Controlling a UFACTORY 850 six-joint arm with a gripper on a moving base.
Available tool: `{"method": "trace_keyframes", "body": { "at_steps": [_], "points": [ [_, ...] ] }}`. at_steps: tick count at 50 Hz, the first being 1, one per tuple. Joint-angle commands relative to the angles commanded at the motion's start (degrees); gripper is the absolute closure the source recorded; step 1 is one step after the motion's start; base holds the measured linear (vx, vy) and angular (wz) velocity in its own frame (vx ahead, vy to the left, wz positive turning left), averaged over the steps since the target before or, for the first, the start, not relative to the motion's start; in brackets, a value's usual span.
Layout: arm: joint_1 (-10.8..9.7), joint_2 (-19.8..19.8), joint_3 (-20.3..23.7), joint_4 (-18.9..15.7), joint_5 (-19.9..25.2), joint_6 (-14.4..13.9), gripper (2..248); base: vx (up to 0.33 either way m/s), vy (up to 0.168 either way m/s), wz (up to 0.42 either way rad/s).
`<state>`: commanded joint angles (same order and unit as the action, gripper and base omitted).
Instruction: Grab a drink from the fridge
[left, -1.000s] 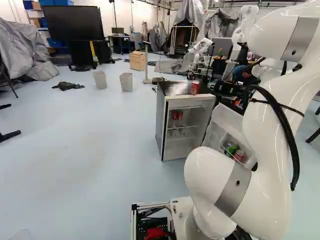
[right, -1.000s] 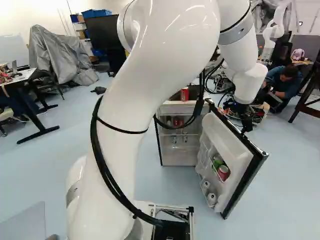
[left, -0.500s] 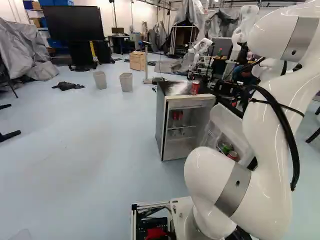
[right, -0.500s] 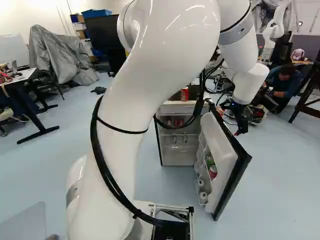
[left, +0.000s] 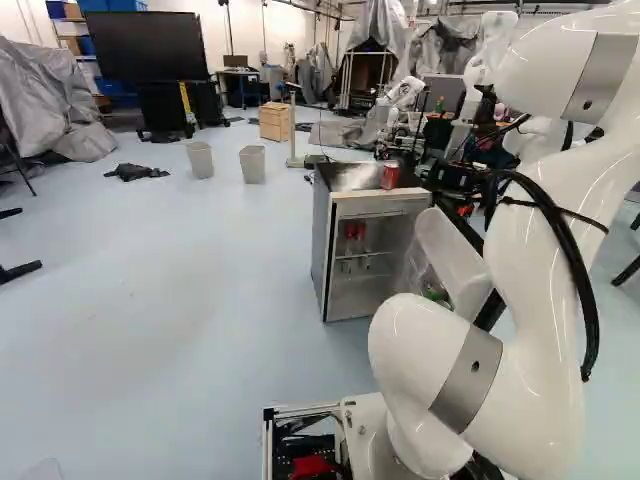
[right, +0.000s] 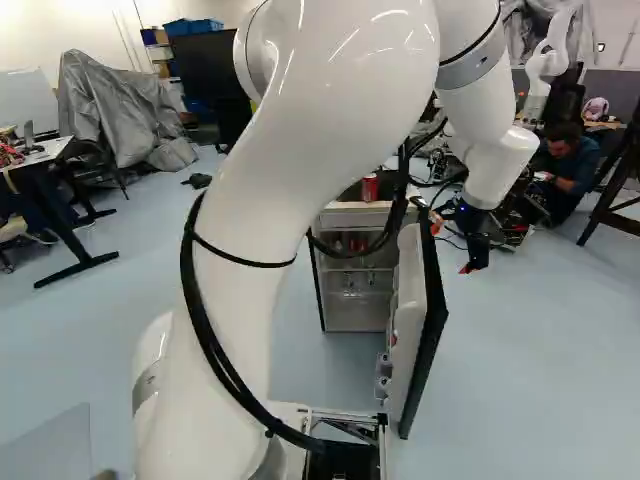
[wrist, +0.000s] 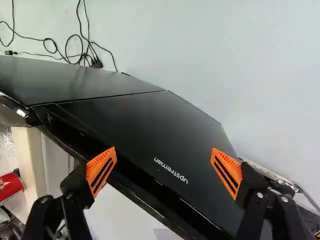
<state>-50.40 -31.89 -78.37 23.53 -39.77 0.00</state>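
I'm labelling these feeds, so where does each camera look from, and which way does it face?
Wrist view: on the wrist, looking along the end effector onto the black outside of the fridge door; its two orange-padded fingers show.
Left base view: behind the arm, to its left, looking ahead and slightly down; the arm stands right of the middle.
Right base view: behind, to its right, same direction; the arm stands left of the middle.
Both base views share the fridge and the red can on top.

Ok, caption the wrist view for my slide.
Open pincer facing the black fridge door, a red can off to one side.
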Motion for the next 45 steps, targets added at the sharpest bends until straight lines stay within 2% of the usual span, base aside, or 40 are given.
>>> {"method": "trace_keyframes", "body": {
  "at_steps": [45],
  "points": [
    [2.0,2.2,3.3,0.0,-3.7,0.0,3,0.0,0.0,0.0]
  ]
}}
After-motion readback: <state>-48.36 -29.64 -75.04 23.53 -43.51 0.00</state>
